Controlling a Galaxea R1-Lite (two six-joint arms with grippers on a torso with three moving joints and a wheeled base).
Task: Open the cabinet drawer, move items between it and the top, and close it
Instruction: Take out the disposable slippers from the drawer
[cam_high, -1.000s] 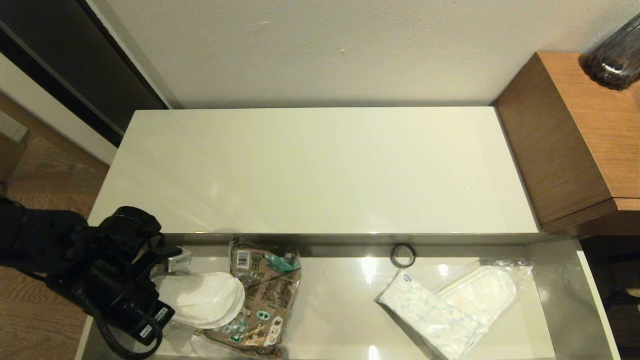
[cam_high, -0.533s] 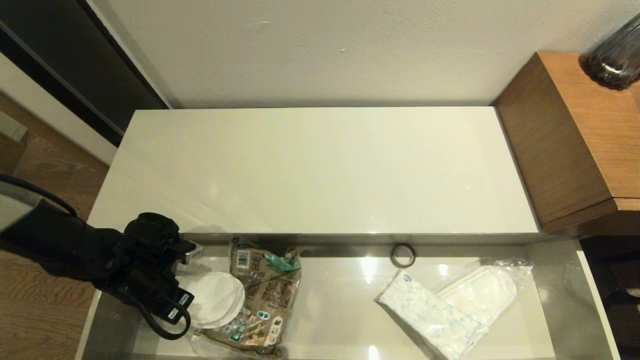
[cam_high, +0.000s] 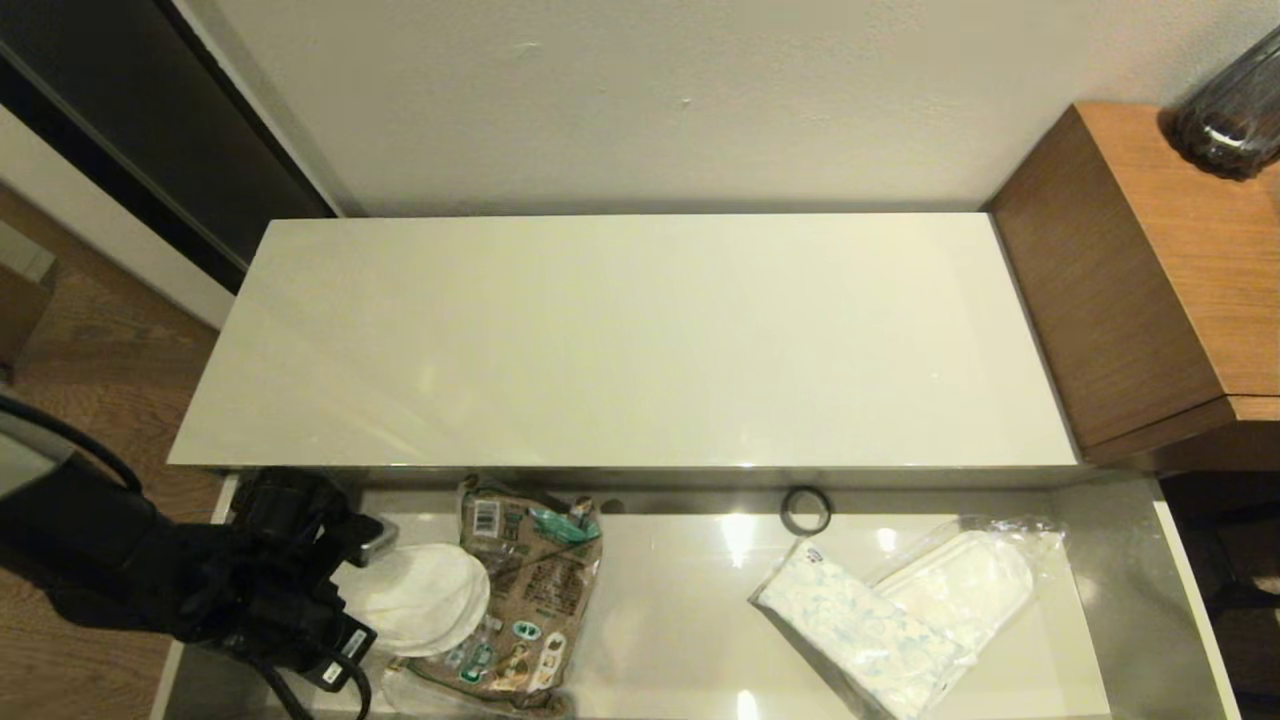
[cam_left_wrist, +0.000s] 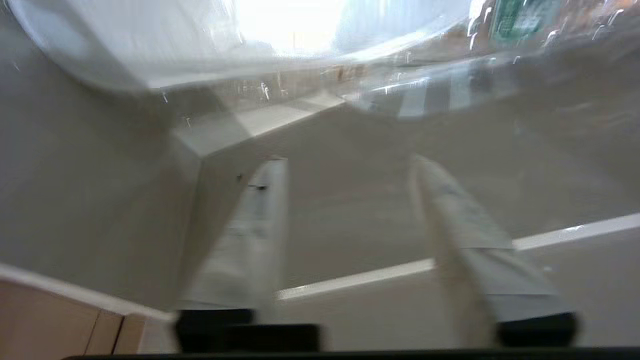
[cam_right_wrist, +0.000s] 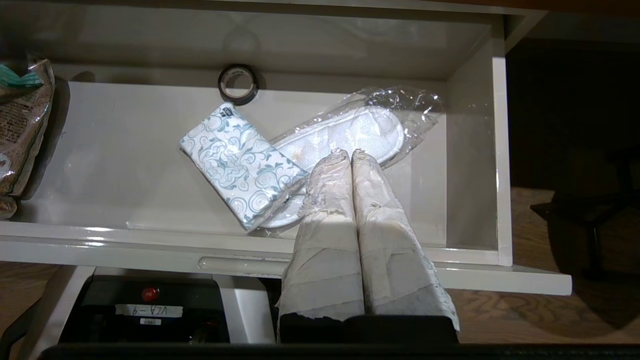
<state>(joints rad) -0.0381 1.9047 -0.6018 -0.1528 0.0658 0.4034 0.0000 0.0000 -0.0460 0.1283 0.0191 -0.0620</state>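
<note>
The cabinet drawer (cam_high: 680, 620) stands pulled out below the glossy cream top (cam_high: 640, 340), which is bare. At the drawer's right end a tissue pack with blue print (cam_high: 865, 630) (cam_right_wrist: 240, 162) lies across white slippers in clear plastic (cam_high: 975, 580) (cam_right_wrist: 360, 130). Another white slipper in plastic (cam_high: 420, 600) (cam_left_wrist: 200, 40) lies at the left end. My left gripper (cam_high: 365, 540) (cam_left_wrist: 345, 165) is low in that left corner, open, nothing between its fingers, short of the slipper. My right gripper (cam_right_wrist: 345, 152) hovers shut over the drawer's front edge, out of the head view.
A brown printed packet (cam_high: 525, 600) lies beside the left slipper. A small dark ring (cam_high: 805, 510) (cam_right_wrist: 238, 83) sits against the drawer's back wall. A brown wooden desk (cam_high: 1150, 280) with a dark glass vessel (cam_high: 1230, 110) abuts the top's right end.
My left arm has swung back and lower into the drawer's left corner, off the cabinet top's front edge. The things in the drawer lie where they were.
</note>
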